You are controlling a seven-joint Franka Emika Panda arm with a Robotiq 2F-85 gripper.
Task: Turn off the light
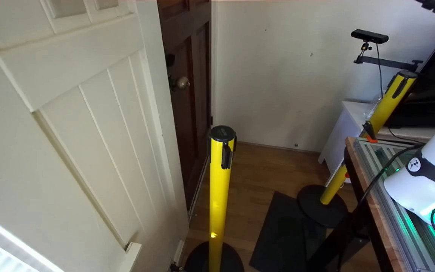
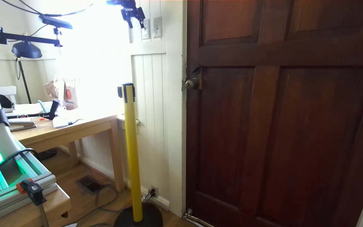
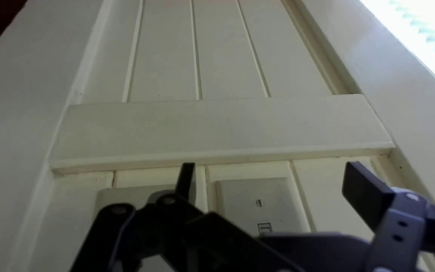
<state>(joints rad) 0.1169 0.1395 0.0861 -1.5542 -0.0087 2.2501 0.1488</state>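
Note:
Two pale switch plates are on the cream wall beside the dark door. In an exterior view, the plate nearer the door shows whole, and the plate nearer the window is partly behind a finger. In the wrist view, the window-side plate lies between the fingers; its small toggle is partly hidden by the gripper. The door-side plate is mostly hidden behind the left finger. My black gripper is open and empty before the plates; its fingers spread wide in the wrist view. Contact cannot be told.
A yellow post stands below the gripper, before the wall. A brown door is beside the plates. A wooden table with bags, a black lamp and a camera on a bar are at the window side.

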